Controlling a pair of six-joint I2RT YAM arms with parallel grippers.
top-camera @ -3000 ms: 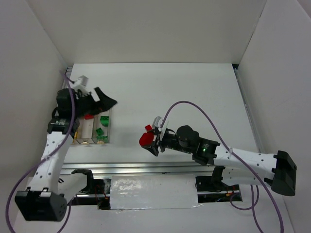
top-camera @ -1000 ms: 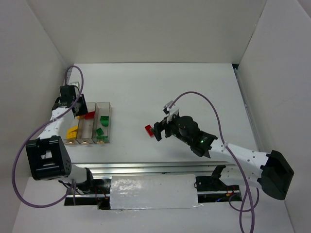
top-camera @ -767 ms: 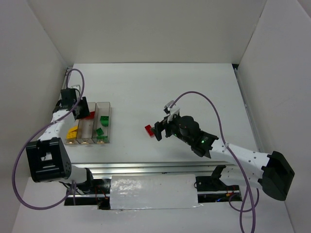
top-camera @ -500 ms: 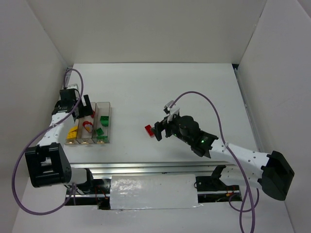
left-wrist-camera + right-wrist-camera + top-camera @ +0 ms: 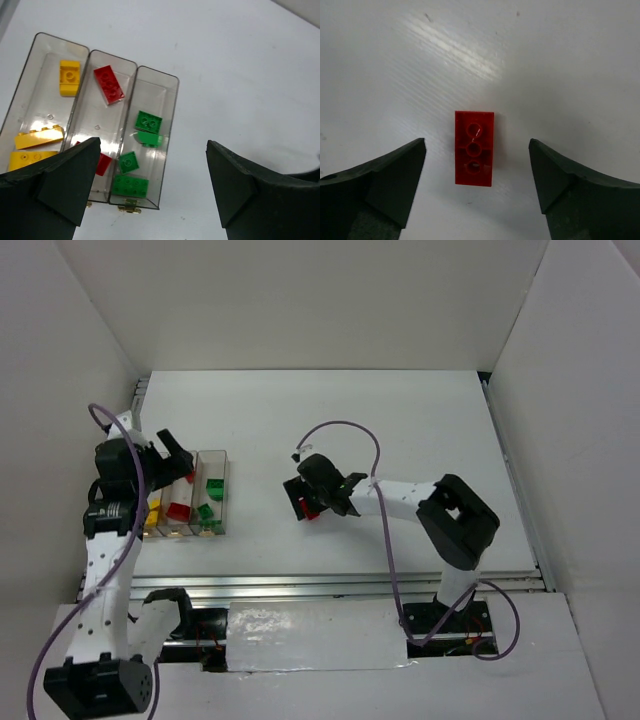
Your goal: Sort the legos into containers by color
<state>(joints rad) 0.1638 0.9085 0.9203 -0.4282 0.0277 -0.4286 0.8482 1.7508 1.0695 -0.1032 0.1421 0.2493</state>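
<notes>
Three joined clear containers (image 5: 80,65) lie under my left gripper (image 5: 153,145), which is open and empty above their far end. The left bin holds yellow legos (image 5: 69,77), the middle one red legos (image 5: 109,85), the right one green legos (image 5: 148,121). In the top view the containers (image 5: 222,520) sit at the table's left with my left gripper (image 5: 172,452) at their far end. One red lego (image 5: 474,147) lies underside up on the table. My right gripper (image 5: 477,142) is open, a finger on each side of it, not touching. It is at the table's middle (image 5: 303,502).
White walls close in the table on the left, back and right. A metal rail (image 5: 330,585) runs along the near edge. Purple cables loop over both arms. The right arm's elbow (image 5: 455,515) is folded over the table's right middle.
A red lego that my left gripper held has dropped into the middle bin, and that gripper has drawn back open. My right arm has folded in, its gripper staying over the loose red lego.
</notes>
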